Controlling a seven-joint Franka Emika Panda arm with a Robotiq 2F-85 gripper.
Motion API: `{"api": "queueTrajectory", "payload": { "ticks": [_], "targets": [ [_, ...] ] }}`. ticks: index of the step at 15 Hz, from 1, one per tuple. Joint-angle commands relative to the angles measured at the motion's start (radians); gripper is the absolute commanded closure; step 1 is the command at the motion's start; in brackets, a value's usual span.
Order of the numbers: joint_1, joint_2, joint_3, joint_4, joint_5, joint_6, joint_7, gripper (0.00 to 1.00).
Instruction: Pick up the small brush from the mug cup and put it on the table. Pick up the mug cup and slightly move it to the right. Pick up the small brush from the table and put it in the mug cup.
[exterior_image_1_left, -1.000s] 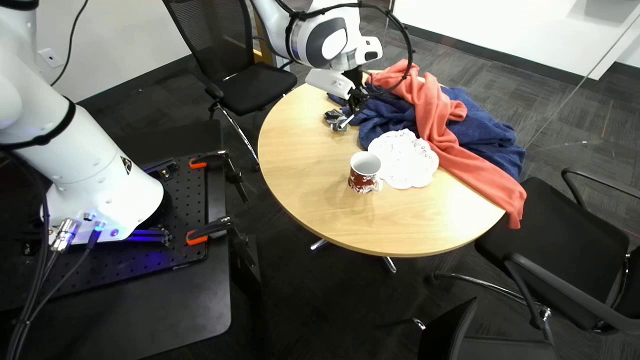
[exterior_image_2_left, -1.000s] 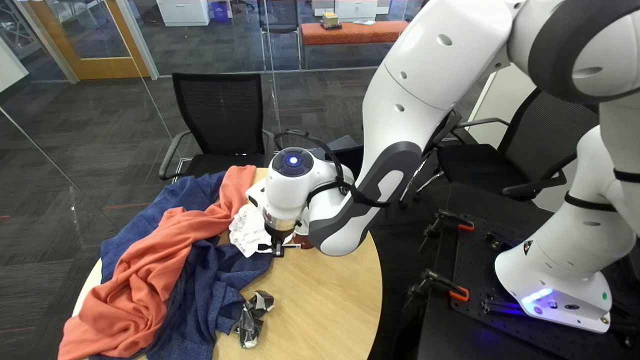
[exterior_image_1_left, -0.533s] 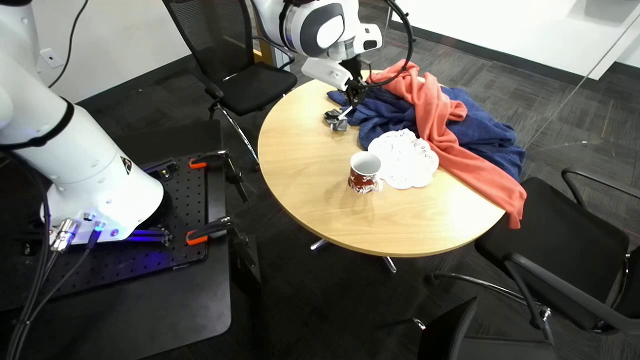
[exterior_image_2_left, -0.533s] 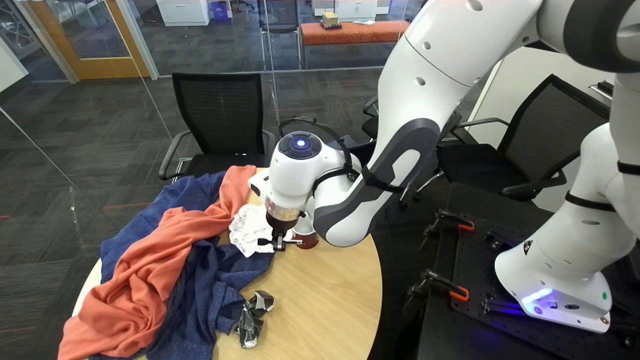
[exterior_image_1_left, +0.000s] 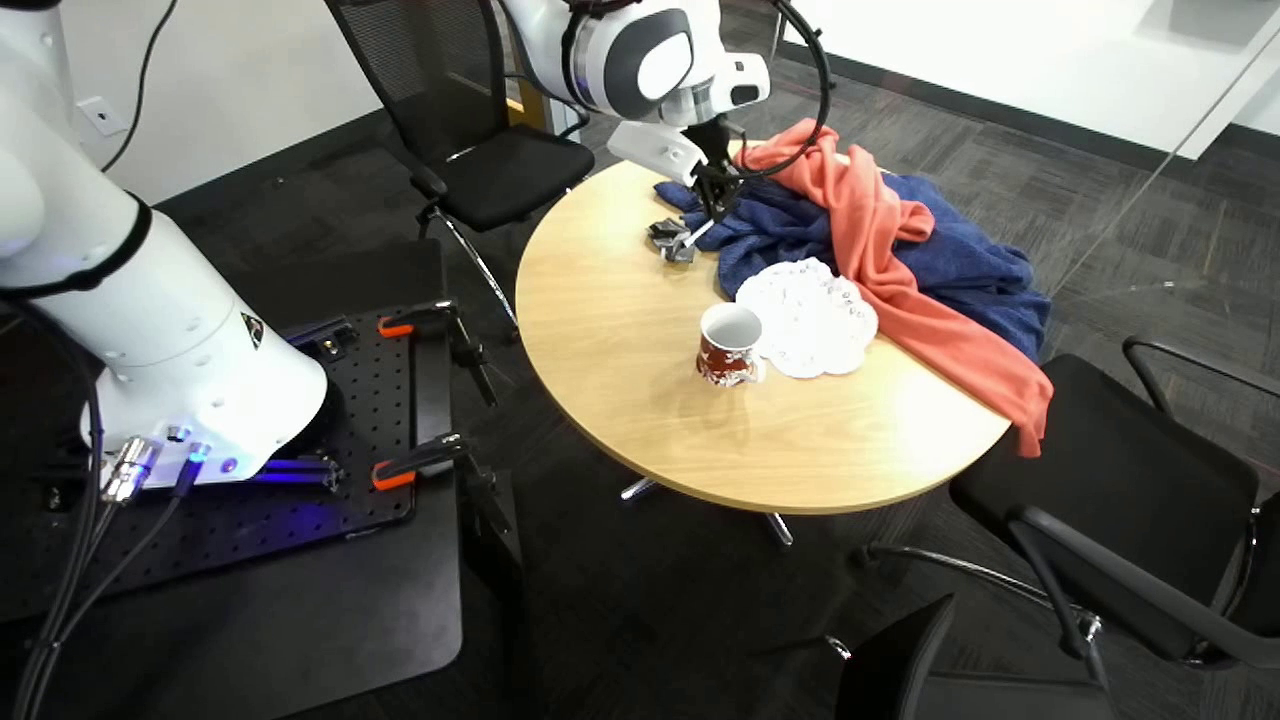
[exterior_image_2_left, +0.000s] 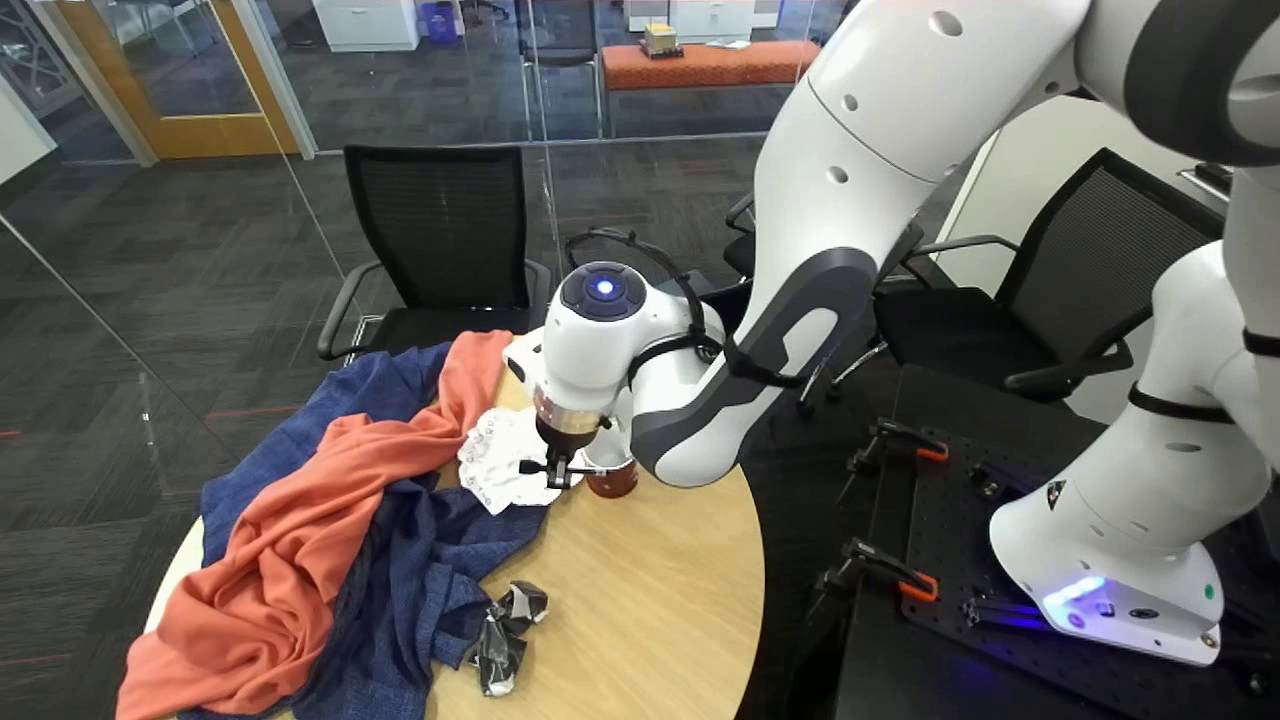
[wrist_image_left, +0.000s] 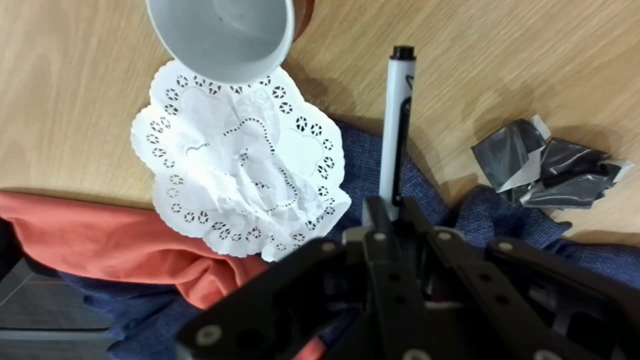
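Both exterior views look obliquely down from opposite sides of the worktop (exterior_image_1_left: 610, 350), set well back, and share it and the robot base (exterior_image_2_left: 1110, 570). The wrist view looks down past the end effector (wrist_image_left: 393, 209), close above the doily (wrist_image_left: 240, 180).

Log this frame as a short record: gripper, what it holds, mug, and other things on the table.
Gripper: closed, above the table
Mug: upright on the table, dark red outside, pale inside
Held: marker-like stick, white with black markings, outside the mug
Doily: white, beside the mug; contact unclear
Cloths: coral cloth lying over blue cloth
Dark scrap: crumpled, shiny, beside the blue cloth
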Motion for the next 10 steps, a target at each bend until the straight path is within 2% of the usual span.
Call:
{"api": "queueTrajectory", "payload": {
  "ticks": [1,10],
  "targets": [
    [0.111,0.01,-0.131,0.011,-0.037,0.037,0.121,0.97],
    [0.36,0.076,-0.412,0.044,-0.04,0.032,0.369,0.97]
  ]
}}
